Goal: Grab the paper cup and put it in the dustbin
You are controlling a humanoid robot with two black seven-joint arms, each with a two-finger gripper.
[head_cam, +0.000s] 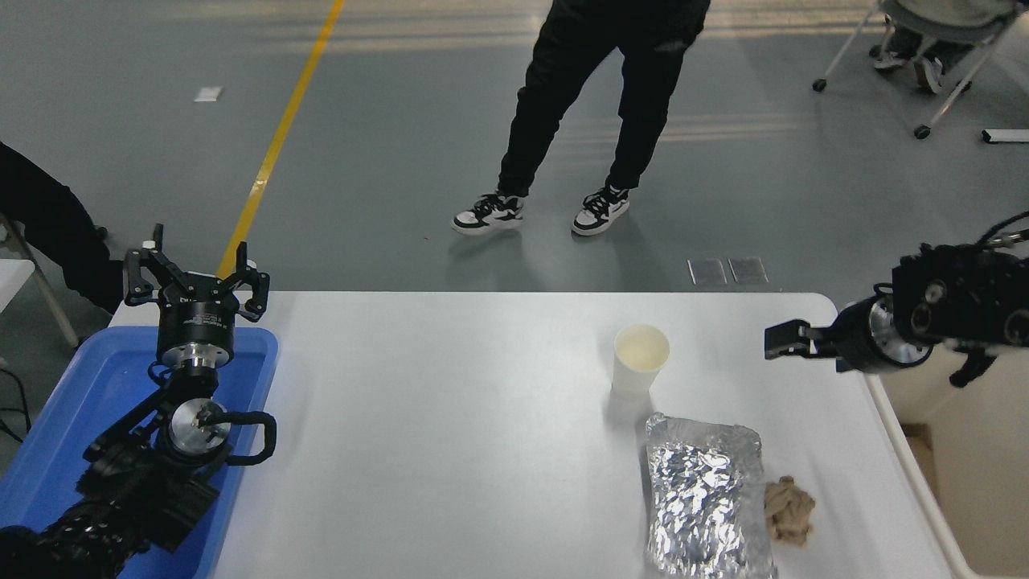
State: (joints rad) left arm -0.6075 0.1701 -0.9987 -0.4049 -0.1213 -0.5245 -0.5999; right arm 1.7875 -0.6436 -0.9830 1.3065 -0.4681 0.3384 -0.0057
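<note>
Paper cup (pixel 641 359) upright on the white worktop (pixel 450 450), right of centre, mouth up, cream inside showing, apparently empty. Untouched, nothing gripping it. Just in front of it, toward the camera, a crumpled sheet of silver foil (pixel 706 498), close to the cup's base but seemingly not touching; beside the foil's right edge, a small brown paper wad (pixel 789 510).

Right hand (pixel 784 340) above cup height, well to the right of the cup, pointing leftward at it across the worktop's right edge. Empty, touching nothing. Fingers seen side-on and overlapping, so whether apart or together cannot be told.

Dustbin (pixel 961 450) at the right edge of the view, beyond and below the worktop's edge: cream walls and part of the rim in view, mostly cut off by the frame.

Step in hand, by judgement: the approach to the cup, grasp not yet begun. Next move likely calls for travel leftward to the cup with fingers wide enough to straddle the tapered wall, a light closure to avoid crushing thin paper, then a lift clear of the foil and a carry back right over the dustbin.

Left hand (pixel 195 277) parked at lower left over the blue tray (pixel 48 450), fingers splayed apart, holding nothing.

Beyond the far edge, a person's legs (pixel 579 121) on the grey floor.
</note>
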